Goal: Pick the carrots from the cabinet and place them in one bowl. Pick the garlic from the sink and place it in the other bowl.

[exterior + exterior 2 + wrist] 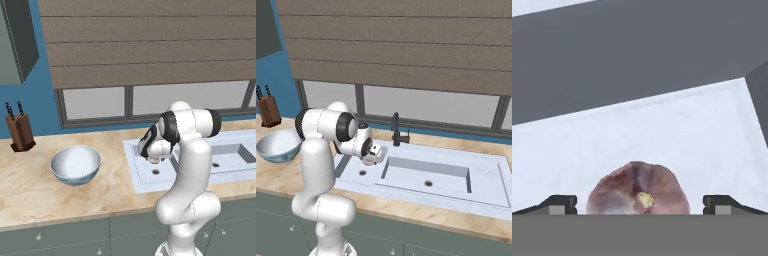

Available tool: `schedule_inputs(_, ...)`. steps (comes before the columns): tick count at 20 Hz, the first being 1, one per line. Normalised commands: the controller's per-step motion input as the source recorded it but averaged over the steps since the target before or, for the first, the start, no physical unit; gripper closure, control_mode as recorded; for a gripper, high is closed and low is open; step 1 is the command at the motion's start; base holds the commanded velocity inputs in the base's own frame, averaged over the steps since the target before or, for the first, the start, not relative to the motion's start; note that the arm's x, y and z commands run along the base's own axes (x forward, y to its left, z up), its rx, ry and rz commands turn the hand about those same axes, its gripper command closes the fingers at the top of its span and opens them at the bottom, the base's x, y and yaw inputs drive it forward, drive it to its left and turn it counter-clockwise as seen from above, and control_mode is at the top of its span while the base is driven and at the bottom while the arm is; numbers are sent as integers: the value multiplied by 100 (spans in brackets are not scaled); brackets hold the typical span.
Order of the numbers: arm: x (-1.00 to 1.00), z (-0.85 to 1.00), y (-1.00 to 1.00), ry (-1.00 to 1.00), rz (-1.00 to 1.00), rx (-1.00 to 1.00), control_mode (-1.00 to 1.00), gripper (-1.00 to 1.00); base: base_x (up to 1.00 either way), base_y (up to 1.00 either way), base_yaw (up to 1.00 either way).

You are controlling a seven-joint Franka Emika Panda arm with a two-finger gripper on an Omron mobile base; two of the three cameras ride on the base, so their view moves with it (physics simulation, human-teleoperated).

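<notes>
Kitchen, sink (491, 175), faucet (396, 129), knife block (20, 132)

The garlic (638, 189), a pinkish-white bulb, sits bottom centre in the hand view on the pale sink (662, 135) floor. The glossy light blue bowl (75, 165) stands upright at left in the left base view.

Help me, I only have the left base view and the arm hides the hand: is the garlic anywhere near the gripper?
Observer: Yes. In the hand view the garlic lies on the pale floor of the sink, right between the finger tips.
Operator: Is it shut on the bulb?
Observer: No, the gripper is open, with a gap showing on each side of the bulb.
Operator: Anything behind the basin to watch for?
Observer: The right base view shows a dark faucet standing at the back rim.
</notes>
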Motion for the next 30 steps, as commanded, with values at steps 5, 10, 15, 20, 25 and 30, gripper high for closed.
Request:
schedule_inputs(5,0,-6,0,6,0,0,-100,-100,0,0,0)
schedule_inputs(10,0,0,0,0,0,0,-100,-100,0,0,0)
schedule_inputs(15,0,0,0,0,0,0,-100,-100,0,0,0)
schedule_inputs(20,0,0,0,0,0,0,-100,100,0,0,0)
schedule_inputs(25,0,0,0,0,0,0,-100,100,0,0,0)
schedule_inputs(30,-14,1,3,-1,0,0,-100,100,0,0,0)
